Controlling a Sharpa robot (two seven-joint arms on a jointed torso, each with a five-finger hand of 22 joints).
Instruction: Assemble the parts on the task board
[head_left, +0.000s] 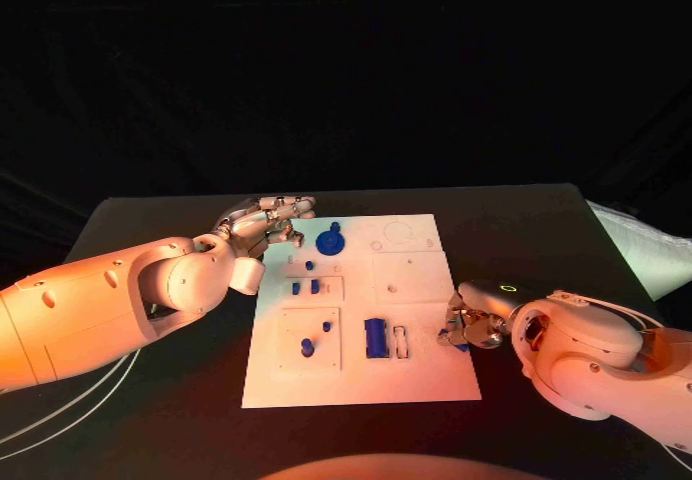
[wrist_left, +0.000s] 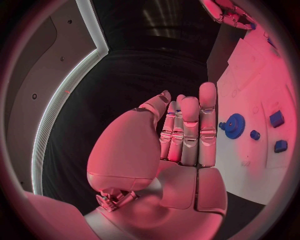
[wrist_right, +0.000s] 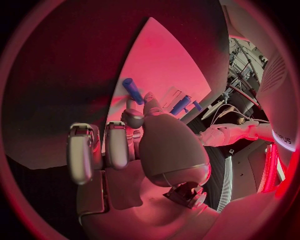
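Black table (head_left: 534, 225) under everything, the flat white task board (head_left: 361, 310) at its centre carrying small blue parts: a toothed gear (head_left: 330, 241) near the far edge, a cylinder (head_left: 375, 338) nearer. At the board's right edge, the right wrist view reveals a blue peg (wrist_right: 132, 90) pinched by the right hand (wrist_right: 134, 145). Beside the far left corner, the left hand (wrist_left: 178, 135) holds nothing, fingers straight.

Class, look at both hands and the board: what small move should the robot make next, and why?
Probably carry the small blue peg, pinched by the right hand at the task board edge, over the board; the left hand hovers apart from it holding nothing.
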